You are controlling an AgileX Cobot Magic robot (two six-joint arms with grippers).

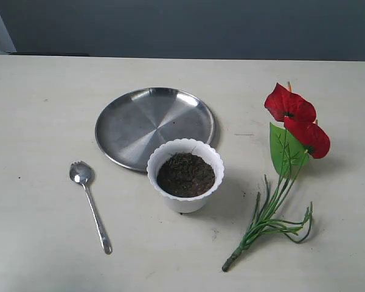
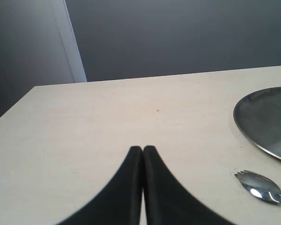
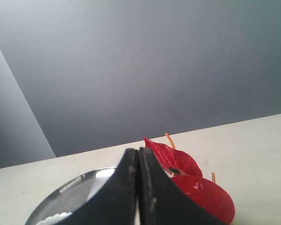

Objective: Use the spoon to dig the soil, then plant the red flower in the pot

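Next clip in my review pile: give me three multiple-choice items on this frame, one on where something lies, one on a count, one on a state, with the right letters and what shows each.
1. Where does the spoon lie in the exterior view?
A. inside the pot
B. on the table, left of the pot
C. on the steel plate

2. How many red blooms does the red flower show?
A. one
B. two
C. four

3. In what state is the left gripper?
A. shut and empty
B. wide open
C. shut on the spoon

Answers:
1 B: the spoon rests on the bare table, apart from the pot and the plate.
2 B: two red heart-shaped blooms sit side by side above one green leaf.
3 A: in the left wrist view its fingers meet with nothing between them, and the spoon lies off to one side.
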